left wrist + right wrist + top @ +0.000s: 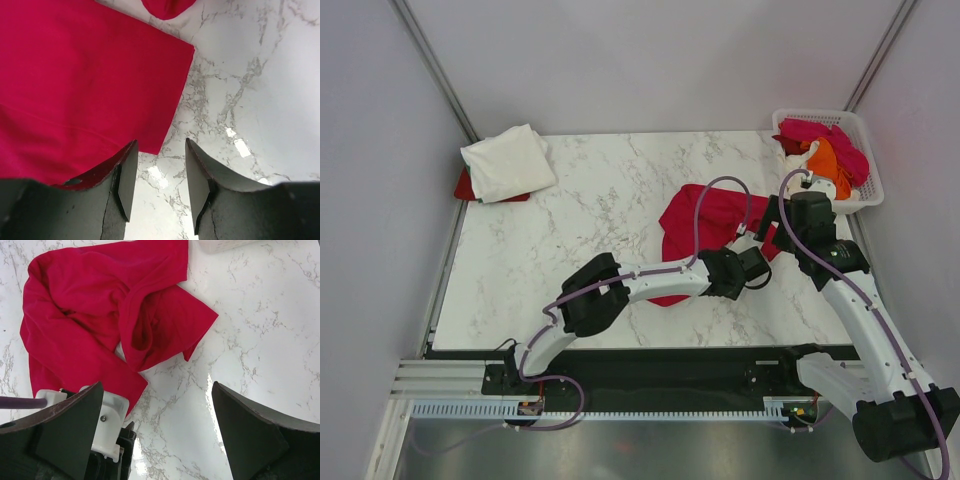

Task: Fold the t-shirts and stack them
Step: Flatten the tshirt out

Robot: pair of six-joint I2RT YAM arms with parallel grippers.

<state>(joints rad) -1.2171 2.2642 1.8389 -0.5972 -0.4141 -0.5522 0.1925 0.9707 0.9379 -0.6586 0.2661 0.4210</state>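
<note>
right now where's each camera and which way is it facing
top external: above, behind the bases, looking down on the table; both arms show.
left wrist: on the left arm, looking down past its open left tool at the red t-shirt.
right wrist: on the right arm, looking down past its open right tool at the same shirt.
shared: all three show that shirt.

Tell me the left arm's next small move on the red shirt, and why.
Probably nudge the left gripper sideways onto the hem of the red shirt: its jaws stand open mostly over the bare marble table, with the cloth edge under one finger only.
</note>
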